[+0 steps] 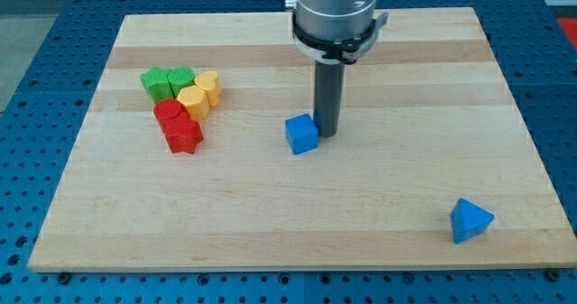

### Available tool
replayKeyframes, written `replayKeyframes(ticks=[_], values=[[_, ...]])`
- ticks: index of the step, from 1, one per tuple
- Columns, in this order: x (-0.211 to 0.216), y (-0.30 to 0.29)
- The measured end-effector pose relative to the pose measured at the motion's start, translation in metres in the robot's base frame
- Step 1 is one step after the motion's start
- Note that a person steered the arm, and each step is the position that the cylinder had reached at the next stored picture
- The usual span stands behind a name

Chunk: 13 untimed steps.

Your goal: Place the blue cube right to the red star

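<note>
The blue cube [302,133] lies near the middle of the wooden board [288,223]. My tip [325,135] stands right against the cube's right side. The red star [185,137] lies at the view's left, well apart from the cube, at the bottom of a cluster of blocks. A wide gap of bare wood separates the cube from the star.
Above the red star sit a second red block [168,114], two yellow blocks [200,92] and two green blocks [167,81], packed together. A blue triangular block [470,220] lies near the board's bottom right corner.
</note>
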State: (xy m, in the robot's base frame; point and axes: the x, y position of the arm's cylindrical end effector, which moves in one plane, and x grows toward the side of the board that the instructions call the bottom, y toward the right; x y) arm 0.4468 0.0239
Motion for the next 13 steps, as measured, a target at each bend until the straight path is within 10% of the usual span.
replayKeyframes(ticks=[13], values=[[-0.01, -0.087]])
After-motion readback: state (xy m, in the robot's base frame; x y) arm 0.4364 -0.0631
